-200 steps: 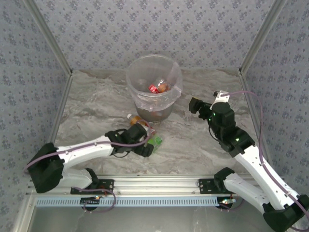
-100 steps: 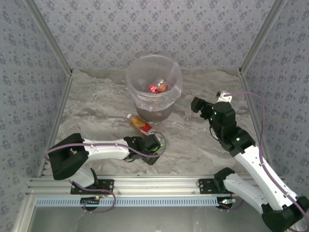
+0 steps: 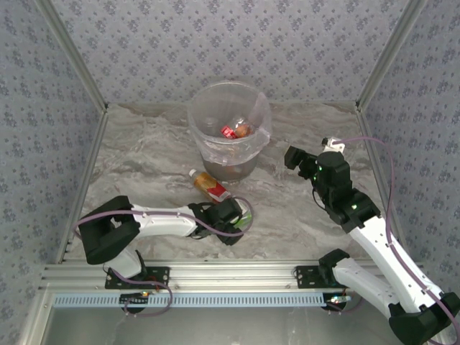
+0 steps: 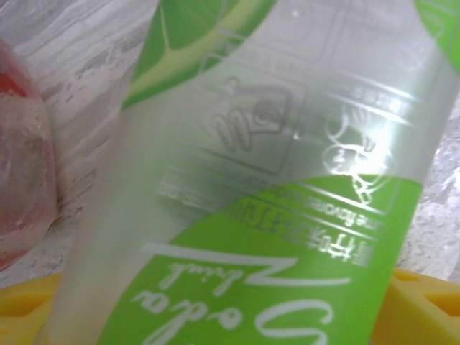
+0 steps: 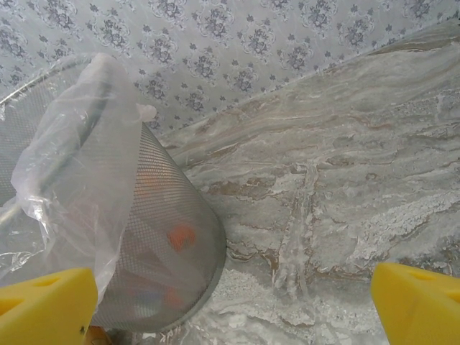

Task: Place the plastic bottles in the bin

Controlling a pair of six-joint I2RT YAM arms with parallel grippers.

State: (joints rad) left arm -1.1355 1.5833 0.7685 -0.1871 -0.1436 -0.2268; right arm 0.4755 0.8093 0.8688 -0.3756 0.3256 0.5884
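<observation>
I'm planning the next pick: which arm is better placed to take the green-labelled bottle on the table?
The left arm. Its jaws straddle the green-labelled clear plastic bottle; the right arm, its jaws open and empty, stands by the round translucent bin, farther off.

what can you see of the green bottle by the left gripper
The green bottle is clear thin plastic with a bright green label bearing white script, and embossed marks on the bare part. It lies on the marbled table between the left gripper's yellow fingers; a grip cannot be confirmed. A red-labelled bottle lies close beside it.
</observation>
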